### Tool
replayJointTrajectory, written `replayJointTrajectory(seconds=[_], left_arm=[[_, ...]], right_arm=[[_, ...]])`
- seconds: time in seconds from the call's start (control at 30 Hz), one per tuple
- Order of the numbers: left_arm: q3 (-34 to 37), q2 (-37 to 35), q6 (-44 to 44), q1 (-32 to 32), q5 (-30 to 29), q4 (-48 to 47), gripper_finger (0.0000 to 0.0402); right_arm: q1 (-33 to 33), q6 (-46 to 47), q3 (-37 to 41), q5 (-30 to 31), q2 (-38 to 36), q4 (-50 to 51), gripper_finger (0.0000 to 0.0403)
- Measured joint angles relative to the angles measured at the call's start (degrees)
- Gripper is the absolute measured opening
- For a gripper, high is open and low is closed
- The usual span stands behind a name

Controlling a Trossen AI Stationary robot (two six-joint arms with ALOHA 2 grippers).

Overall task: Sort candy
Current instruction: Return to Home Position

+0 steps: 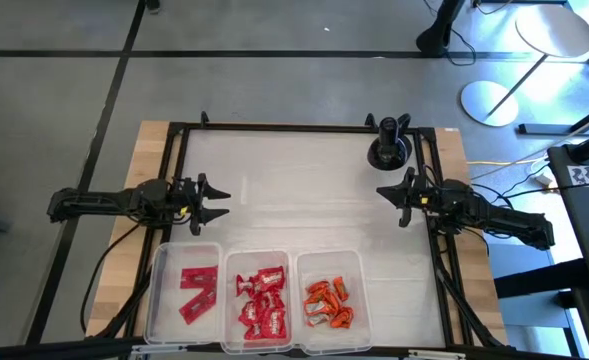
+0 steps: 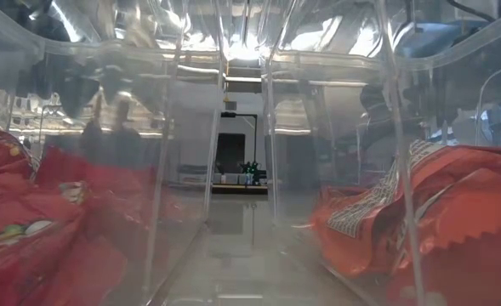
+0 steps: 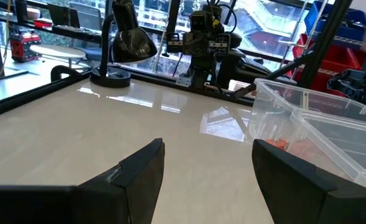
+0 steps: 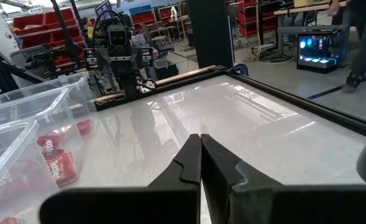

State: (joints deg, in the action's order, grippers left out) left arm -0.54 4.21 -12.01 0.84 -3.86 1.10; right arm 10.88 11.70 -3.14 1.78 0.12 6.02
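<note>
Candy [image 1: 262, 302] lay binned; left gripper [image 1: 214, 197] gaped, right gripper [image 1: 386, 192] sat closed; a low swing home could knock bins [image 1: 166, 290]

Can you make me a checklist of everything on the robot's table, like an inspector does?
Surface: pale glossy table top.
Job's things: flat red bars in left bin, red packets in middle bin, orange pieces in right bin.
Clutter: black lamp-like object near far right corner.
Grippers: left gripper open, right gripper shut, both empty, over the table's sides.
Cables: black cables along table edges; yellow cable on floor.
Surroundings: grey floor, white discs, a person beyond the table.
</note>
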Motion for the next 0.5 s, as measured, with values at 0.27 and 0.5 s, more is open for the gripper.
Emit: replayJointTrajectory(seconds=[0.27, 0.5], left_arm=[[0.0, 0.0, 0.05, -0.02, 0.0, 0.0, 0.0233], [0.0, 0.0, 0.42, -0.02, 0.0, 0.0, 0.0233]], right_arm=[[0.0, 0.0, 0.0, 0.0, 0.0, 0.0, 0.0005], [0.0, 0.0, 0.0, 0.0, 0.0, 0.0, 0.0005]])
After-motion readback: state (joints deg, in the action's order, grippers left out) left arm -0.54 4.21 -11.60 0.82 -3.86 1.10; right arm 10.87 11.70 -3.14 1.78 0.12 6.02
